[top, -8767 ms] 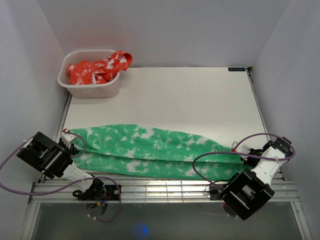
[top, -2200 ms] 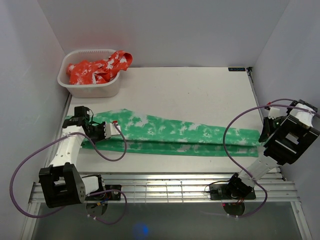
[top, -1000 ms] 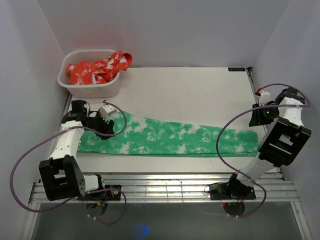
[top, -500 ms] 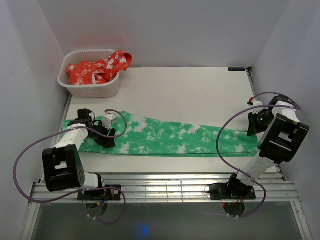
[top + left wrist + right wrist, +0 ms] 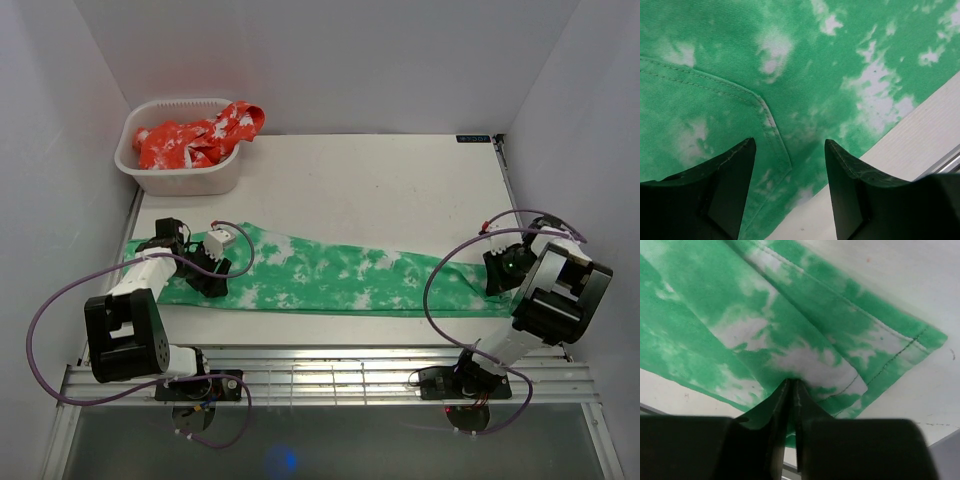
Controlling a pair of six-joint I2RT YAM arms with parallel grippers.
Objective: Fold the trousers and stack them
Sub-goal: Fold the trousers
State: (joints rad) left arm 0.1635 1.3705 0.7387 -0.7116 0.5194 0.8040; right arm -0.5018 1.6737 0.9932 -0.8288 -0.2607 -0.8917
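Note:
The trousers (image 5: 340, 280), green with white blotches, lie in a long narrow band across the near part of the table. My left gripper (image 5: 212, 268) hovers open over their wide left end; in the left wrist view the trousers (image 5: 805, 65) fill the frame, with a stitched seam and the near edge of the cloth between the spread fingers (image 5: 725, 190) of the gripper (image 5: 789, 142). My right gripper (image 5: 497, 272) is at the right end. In the right wrist view the gripper (image 5: 791, 382) is shut on a pinch of the trousers (image 5: 740, 305) near the hemmed leg end.
A white basket (image 5: 185, 178) holding a red and white garment (image 5: 200, 135) stands at the back left corner. White walls close in on both sides. A metal rail (image 5: 330, 380) runs along the near edge of the table (image 5: 400, 190).
My right gripper has come down and inward from the far right edge and shut on the leg end. My left gripper has shifted slightly nearer over the wide end and opened.

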